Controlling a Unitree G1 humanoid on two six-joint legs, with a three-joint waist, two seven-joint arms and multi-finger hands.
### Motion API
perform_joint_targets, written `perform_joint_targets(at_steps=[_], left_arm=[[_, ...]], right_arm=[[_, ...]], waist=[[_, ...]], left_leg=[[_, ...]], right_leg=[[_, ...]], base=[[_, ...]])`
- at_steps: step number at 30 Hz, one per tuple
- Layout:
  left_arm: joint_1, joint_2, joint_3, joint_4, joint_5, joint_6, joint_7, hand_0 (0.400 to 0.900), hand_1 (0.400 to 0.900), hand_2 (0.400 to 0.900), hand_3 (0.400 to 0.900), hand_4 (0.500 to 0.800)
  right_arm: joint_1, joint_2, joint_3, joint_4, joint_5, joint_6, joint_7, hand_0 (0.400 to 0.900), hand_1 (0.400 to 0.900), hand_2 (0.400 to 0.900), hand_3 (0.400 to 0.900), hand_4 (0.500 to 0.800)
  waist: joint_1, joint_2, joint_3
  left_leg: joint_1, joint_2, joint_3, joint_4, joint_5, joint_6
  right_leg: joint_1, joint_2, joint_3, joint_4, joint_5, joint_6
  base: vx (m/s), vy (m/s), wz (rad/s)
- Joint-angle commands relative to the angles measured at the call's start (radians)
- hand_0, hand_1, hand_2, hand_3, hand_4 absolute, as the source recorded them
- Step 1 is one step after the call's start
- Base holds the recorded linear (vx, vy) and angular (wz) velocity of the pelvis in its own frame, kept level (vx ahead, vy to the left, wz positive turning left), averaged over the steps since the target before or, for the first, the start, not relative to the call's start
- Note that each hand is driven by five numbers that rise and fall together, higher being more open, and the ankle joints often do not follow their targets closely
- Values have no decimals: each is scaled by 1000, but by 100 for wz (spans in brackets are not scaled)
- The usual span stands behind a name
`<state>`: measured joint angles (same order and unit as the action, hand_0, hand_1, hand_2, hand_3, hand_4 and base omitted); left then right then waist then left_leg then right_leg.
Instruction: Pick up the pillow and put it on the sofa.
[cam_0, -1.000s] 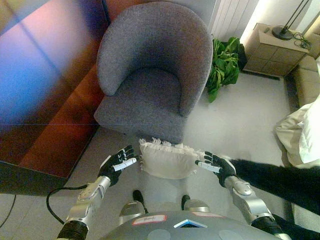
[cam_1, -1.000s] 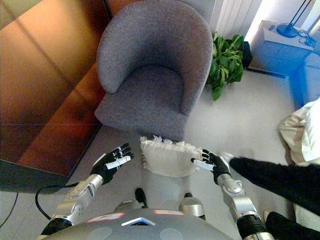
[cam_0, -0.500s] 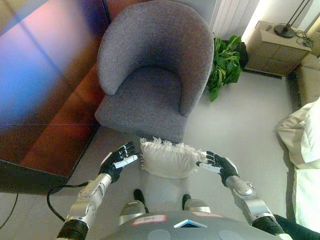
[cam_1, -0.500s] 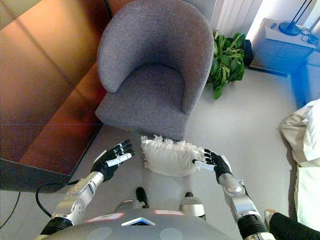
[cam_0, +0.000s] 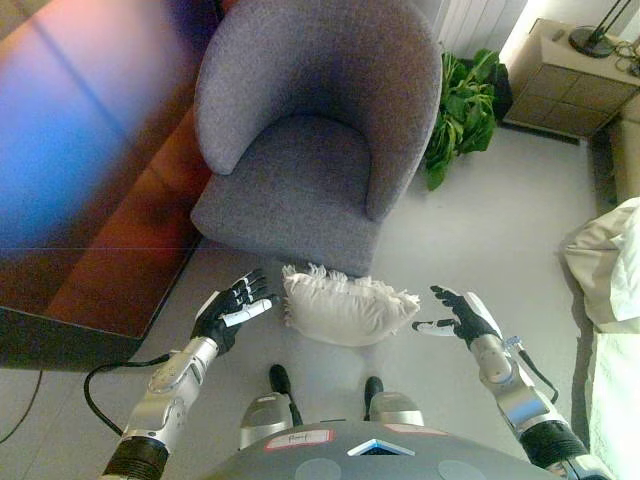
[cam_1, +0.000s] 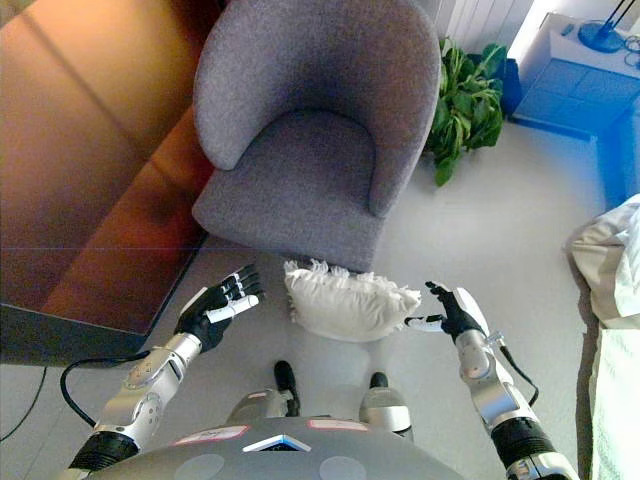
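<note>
A cream pillow (cam_0: 343, 308) with a fringed edge lies on the pale floor just in front of the grey armchair (cam_0: 310, 130), which serves as the sofa. My left hand (cam_0: 229, 310) hovers open a little to the pillow's left, palm turned toward it, not touching. On the other side my right hand (cam_0: 459, 316) is open too, fingers spread, a short gap from the pillow's right corner. Nothing is held by either hand.
A dark wooden cabinet (cam_0: 90, 170) runs along the left. A green potted plant (cam_0: 462, 110) stands right of the armchair, a bedside cabinet (cam_0: 570, 75) behind it. White bedding (cam_0: 610, 280) hangs at the right edge.
My right hand has drawn away from the pillow's right edge to the right. The person's dark trouser legs at the right have gone from view. The camera shifted slightly.
</note>
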<state>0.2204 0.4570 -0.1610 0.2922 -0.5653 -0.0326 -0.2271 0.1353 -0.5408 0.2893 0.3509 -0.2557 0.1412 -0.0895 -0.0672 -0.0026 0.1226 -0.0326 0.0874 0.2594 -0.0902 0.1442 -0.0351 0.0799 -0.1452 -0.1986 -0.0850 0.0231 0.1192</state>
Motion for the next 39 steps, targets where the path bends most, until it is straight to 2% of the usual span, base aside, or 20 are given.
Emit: perform_joint_targets(at_steps=[1,3,6,9,12,17,19,20,23,26,29,34,39], left_arm=[[-157,61,32,-90,-48,-132,10,900,900,900,900,800],[-191,67,21,-104,-56,-150,31,900,900,900,900,800],[-251,84,2,-125,-76,-198,63,900,900,900,900,800],[-299,97,-22,-141,-94,-236,106,900,900,900,900,800],[-334,106,-35,-146,-104,-262,120,900,900,900,900,800],[-369,132,-40,-190,-115,-252,131,900,900,900,900,800],[-379,141,-40,-209,-113,-243,136,900,900,900,900,800],[-382,144,-40,-210,-111,-242,136,900,900,900,900,800],[-406,160,-46,-227,-118,-233,147,900,900,900,900,800],[-416,163,-58,-244,-115,-224,157,900,900,900,900,800],[-405,172,-62,-268,-123,-218,160,900,900,900,900,800],[-391,173,-59,-298,-118,-223,162,900,900,900,900,800],[-405,176,-75,-314,-126,-224,164,900,900,900,900,800]], right_arm=[[-188,-61,23,-17,-54,-62,-80,900,900,900,900,800],[-227,-63,44,14,-71,-70,-94,900,900,900,900,800],[-289,-82,71,33,-91,-87,-135,900,900,900,900,800],[-344,-104,104,42,-94,-97,-143,900,900,900,900,800],[-395,-122,126,62,-89,-106,-166,900,900,900,900,800],[-456,-149,130,75,-100,-112,-199,900,900,900,900,800],[-481,-162,130,74,-99,-101,-207,900,900,900,900,800],[-488,-164,130,75,-100,-100,-212,900,900,900,900,800],[-551,-183,137,90,-103,-71,-253,900,900,900,900,800],[-586,-191,127,120,-137,-10,-345,900,900,900,900,800],[-596,-191,111,136,-174,31,-399,900,900,900,900,800],[-618,-208,103,142,-205,72,-415,900,900,900,900,800],[-691,-234,124,191,-173,63,-366,900,900,900,900,800]], waist=[[42,6,66],[44,11,97],[47,15,178],[49,19,232],[55,26,265],[63,38,302],[64,44,318],[65,46,321],[64,59,337],[63,72,352],[62,87,362],[61,107,378],[65,128,396]], left_leg=[[19,16,-35,27,-97,-2],[-28,19,-43,78,-105,0],[-156,22,-61,262,-148,6],[-261,25,-71,406,-191,4],[-341,19,-86,486,-219,12],[-453,7,-98,595,-266,38],[-494,2,-105,670,-322,39],[-506,2,-104,685,-328,40],[-570,1,-91,776,-372,52],[-624,-1,-82,878,-420,56],[-658,-1,-80,929,-441,61],[-701,-5,-77,1002,-464,63],[-748,-9,-70,1079,-485,61]], right_leg=[[-117,27,-15,102,-4,-17],[-161,26,-11,161,-27,-27],[-269,9,-9,315,-74,-45],[-362,-1,-6,433,-113,-63],[-436,-5,1,532,-152,-78],[-559,-26,10,695,-208,-93],[-601,-35,18,785,-261,-93],[-614,-36,19,804,-268,-95],[-683,-42,22,916,-310,-111],[-736,-50,20,1017,-350,-124],[-774,-55,27,1075,-369,-127],[-818,-59,34,1137,-389,-132],[-865,-71,36,1204,-407,-134]], base=[[-116,-36,9],[-97,-51,7],[-164,-69,6],[-107,-67,5],[-67,-53,6],[-58,-52,11],[36,-78,17],[39,-78,18],[-38,-62,15],[-4,-56,12],[2,-11,2],[0,0,0],[-28,9,4]])
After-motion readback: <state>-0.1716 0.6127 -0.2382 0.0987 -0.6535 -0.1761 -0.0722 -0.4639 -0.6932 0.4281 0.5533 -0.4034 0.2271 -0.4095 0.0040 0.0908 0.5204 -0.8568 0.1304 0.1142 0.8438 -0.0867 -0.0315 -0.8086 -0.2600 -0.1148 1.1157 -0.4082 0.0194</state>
